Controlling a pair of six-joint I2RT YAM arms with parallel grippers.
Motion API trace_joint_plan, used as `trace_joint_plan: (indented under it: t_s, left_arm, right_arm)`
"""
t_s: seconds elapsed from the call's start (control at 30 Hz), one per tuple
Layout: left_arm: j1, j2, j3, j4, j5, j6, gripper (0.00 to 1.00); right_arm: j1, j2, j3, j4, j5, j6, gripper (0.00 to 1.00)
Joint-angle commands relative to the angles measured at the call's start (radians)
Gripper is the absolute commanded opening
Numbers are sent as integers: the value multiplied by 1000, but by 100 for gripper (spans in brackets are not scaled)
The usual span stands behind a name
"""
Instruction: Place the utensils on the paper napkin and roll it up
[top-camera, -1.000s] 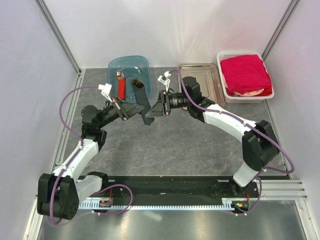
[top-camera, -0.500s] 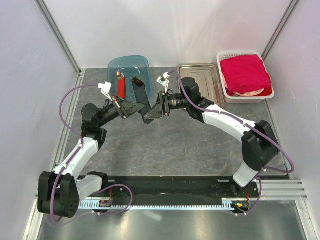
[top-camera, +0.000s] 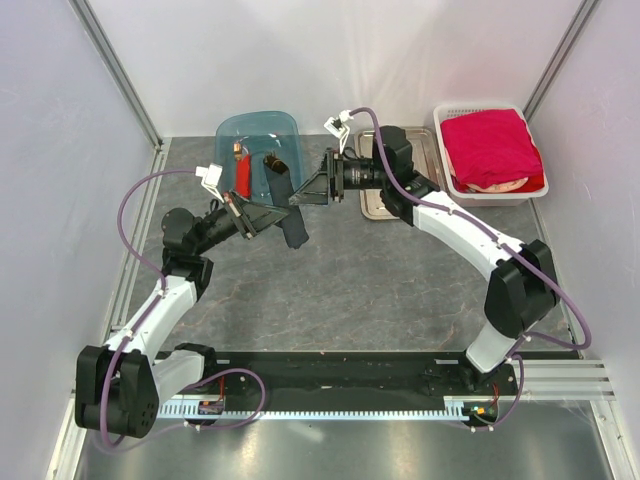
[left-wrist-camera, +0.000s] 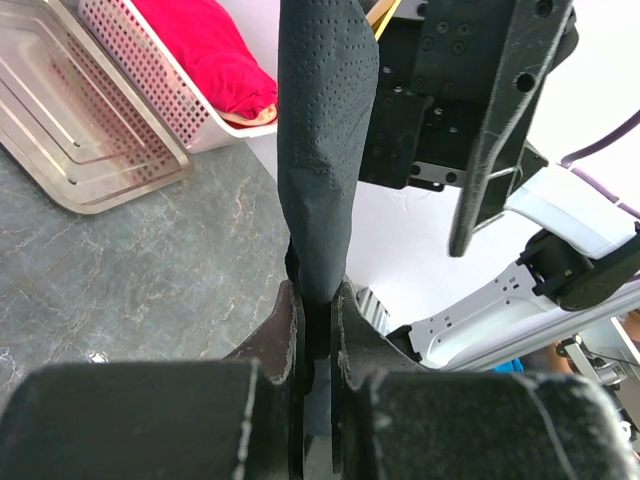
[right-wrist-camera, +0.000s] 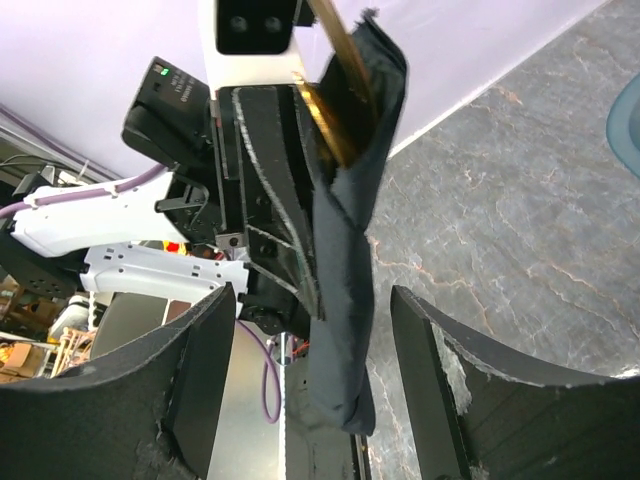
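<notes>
The black paper napkin (top-camera: 288, 205) is rolled into a long bundle held up off the table. My left gripper (top-camera: 272, 213) is shut on its lower part; in the left wrist view the napkin (left-wrist-camera: 325, 150) rises from between the closed fingers (left-wrist-camera: 290, 330). Gold utensil ends (right-wrist-camera: 335, 95) stick out of the roll's top (right-wrist-camera: 345, 240) in the right wrist view. My right gripper (top-camera: 300, 196) is open, its fingers (right-wrist-camera: 205, 360) spread wide on either side of the roll and not touching it. More utensils (top-camera: 270, 160) lie rolled in a red napkin in the blue tub.
A blue plastic tub (top-camera: 258, 135) holds a red napkin rolled around gold utensils at the back left. A steel tray (top-camera: 420, 150) stands back centre-right. A white basket (top-camera: 490, 150) with red cloth is at the back right. Grey marbled tabletop (top-camera: 370, 280) lies below.
My right gripper has let go of the roll, opened, and pulled back and up toward the far side. The left gripper still holds the rolled napkin in about the same place.
</notes>
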Motion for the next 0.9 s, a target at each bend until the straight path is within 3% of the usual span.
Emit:
trace_joint_plan:
  t_s: [0.0, 0.3, 0.43, 0.57, 0.73, 0.87]
  left_arm:
    - [-4, -13, -7, 68, 21, -10, 2]
    - [-10, -13, -13, 61, 35, -2, 2]
    - [-12, -18, -29, 61, 39, -1, 2]
    - [-10, -16, -32, 63, 39, -2, 2]
    - [-13, -16, -29, 69, 42, -7, 2]
    - [-16, -14, -27, 78, 44, -16, 2]
  right_arm:
    - [16, 35, 38, 30, 21, 7, 70]
    - [42, 57, 48, 35, 40, 6, 59]
    - [44, 61, 51, 59, 35, 38, 59]
    - [45, 67, 19, 186, 18, 142, 59]
    - [50, 70, -4, 219, 18, 167, 47]
    - [55, 78, -4, 176, 26, 135, 54]
